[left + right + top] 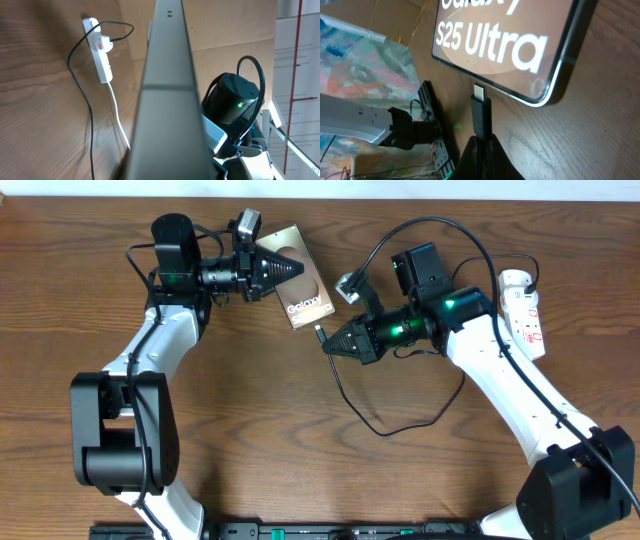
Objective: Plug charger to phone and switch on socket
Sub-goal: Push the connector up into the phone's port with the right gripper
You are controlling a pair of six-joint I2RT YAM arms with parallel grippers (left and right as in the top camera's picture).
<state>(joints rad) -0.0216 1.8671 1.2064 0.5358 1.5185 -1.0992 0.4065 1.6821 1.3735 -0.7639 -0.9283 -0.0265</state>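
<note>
Two end effectors were clamped shut, each on something. The left end effector (pixel 288 268) pinched the left edge of the phone (pixel 303 288), and the right end effector (pixel 328 345) gripped the charger (pixel 320 333) just behind its small black plug tip. In the right wrist view the tip (pixel 481 107) stood out from the closed fingers and pointed at the lower edge of the phone (pixel 510 40). It sat just beside that edge and was not pushed in, and whether it touched could not be told. In the left wrist view the phone (pixel 167 100) ran edge-on down the middle of the picture. From overhead it sat slanted at the far middle of the tabletop (pixel 300 460), lettering up, between the two arms. The charger's thin cable (pixel 350 398) looped toward the near side and back to the right, under the right arm. The socket (pixel 524 310) lay at the far right, well apart from the phone, with red marks on its white body and a thin black cable running from it.
</note>
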